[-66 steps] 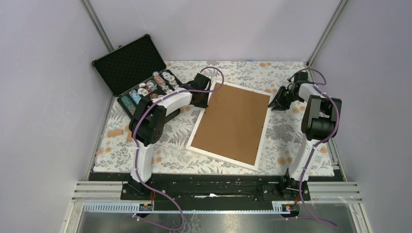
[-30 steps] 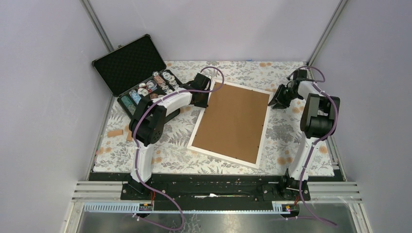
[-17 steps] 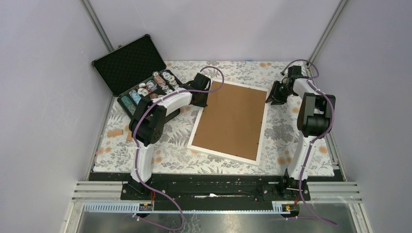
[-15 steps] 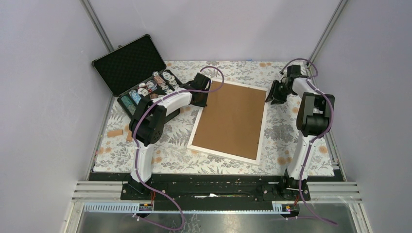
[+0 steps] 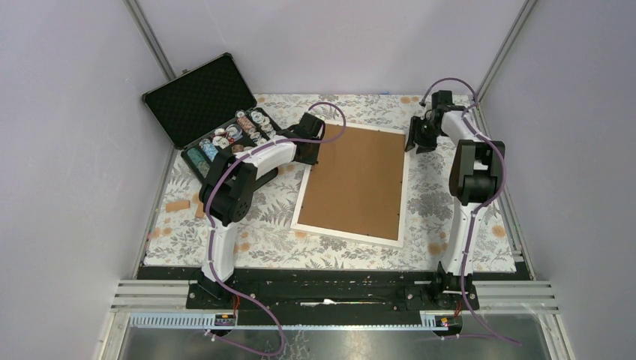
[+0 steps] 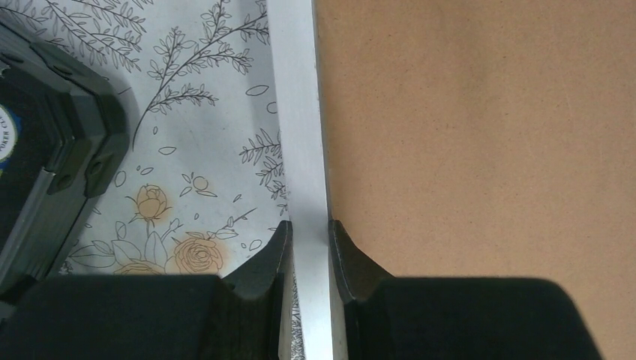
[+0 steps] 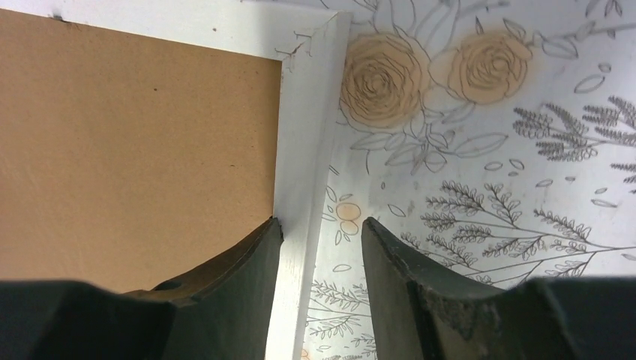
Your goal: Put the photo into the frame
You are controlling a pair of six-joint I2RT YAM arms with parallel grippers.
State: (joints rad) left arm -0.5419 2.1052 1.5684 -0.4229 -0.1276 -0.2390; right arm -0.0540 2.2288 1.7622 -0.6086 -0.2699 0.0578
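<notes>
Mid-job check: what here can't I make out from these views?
The photo: in no view; the backing board fills the frame in every view.
The chips: markings too small, top view.
The right gripper: astride the rail in its wrist view; whether its inner finger touches is unclear.

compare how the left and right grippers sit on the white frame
Left gripper is shut on the frame; right gripper is open, a gap on its outer side. Left gripper takes the left rail; right gripper the right rail by its far corner. Both straddle a rail.
</notes>
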